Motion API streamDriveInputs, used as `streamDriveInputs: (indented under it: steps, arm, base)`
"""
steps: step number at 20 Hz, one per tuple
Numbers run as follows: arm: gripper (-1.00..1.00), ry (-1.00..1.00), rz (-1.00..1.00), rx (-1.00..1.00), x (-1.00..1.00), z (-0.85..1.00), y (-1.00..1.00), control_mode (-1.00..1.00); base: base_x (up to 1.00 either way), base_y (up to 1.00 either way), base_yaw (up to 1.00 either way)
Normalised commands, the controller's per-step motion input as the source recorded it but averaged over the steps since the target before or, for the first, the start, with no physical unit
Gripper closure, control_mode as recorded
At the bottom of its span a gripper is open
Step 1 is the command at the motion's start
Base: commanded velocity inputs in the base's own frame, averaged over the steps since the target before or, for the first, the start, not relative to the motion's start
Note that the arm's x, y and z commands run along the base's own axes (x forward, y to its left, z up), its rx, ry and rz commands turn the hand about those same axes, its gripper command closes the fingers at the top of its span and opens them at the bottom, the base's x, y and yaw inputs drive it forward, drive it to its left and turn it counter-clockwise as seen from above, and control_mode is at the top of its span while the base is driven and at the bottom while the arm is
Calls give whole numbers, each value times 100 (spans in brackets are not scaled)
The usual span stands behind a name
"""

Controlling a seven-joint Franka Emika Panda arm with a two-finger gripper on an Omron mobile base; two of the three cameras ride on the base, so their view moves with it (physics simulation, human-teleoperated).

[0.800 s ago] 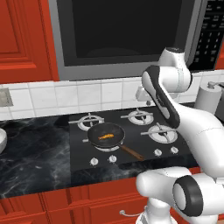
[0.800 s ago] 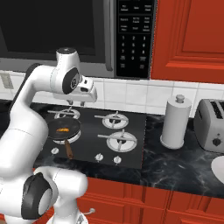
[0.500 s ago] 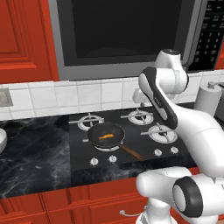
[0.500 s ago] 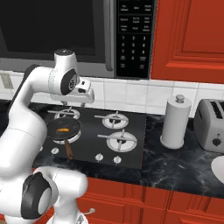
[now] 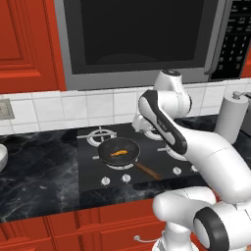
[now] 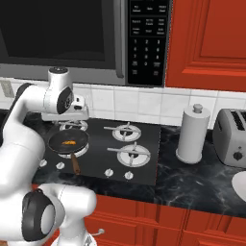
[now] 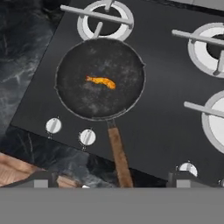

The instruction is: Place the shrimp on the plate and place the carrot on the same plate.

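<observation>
Gripper [image 7: 111, 181] poised high above the frying pan [image 7: 70, 100], jaws wide apart, holding nothing; shrimp [image 7: 101, 81] lies mid-pan, evidently the target.

One small curved orange shrimp [image 7: 101, 81] lies in one round black frying pan with a wooden handle [image 7: 100, 78]. One black glass cooktop [image 6: 110, 149] carries four white ring burners [image 6: 133, 154] and a row of four small white knobs [image 7: 87, 137] along its front edge. One white paper towel roll [image 6: 193, 134] and one silver toaster [image 6: 232, 137] stand on the counter.
</observation>
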Motion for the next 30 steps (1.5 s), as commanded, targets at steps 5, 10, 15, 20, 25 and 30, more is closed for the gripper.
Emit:
streamDriveInputs:
  steps: [5,10,15,20,25,30]
  arm:
    - [-100,1,19,0,24,-34,42,-100]
    - [-100,1,11,0,33,-26,21,-100]
    - [-100,3,3,0,32,-20,4,-100]
    - [-100,5,1,-4,25,-28,11,-100]
    - [-100,9,0,-8,33,-28,26,-100]
    - [-100,7,0,-7,30,-26,26,-100]
  base:
    - [0,0,0]
    - [0,0,0]
    - [0,0,0]
    - [0,0,0]
    - [0,0,0]
    - [0,0,0]
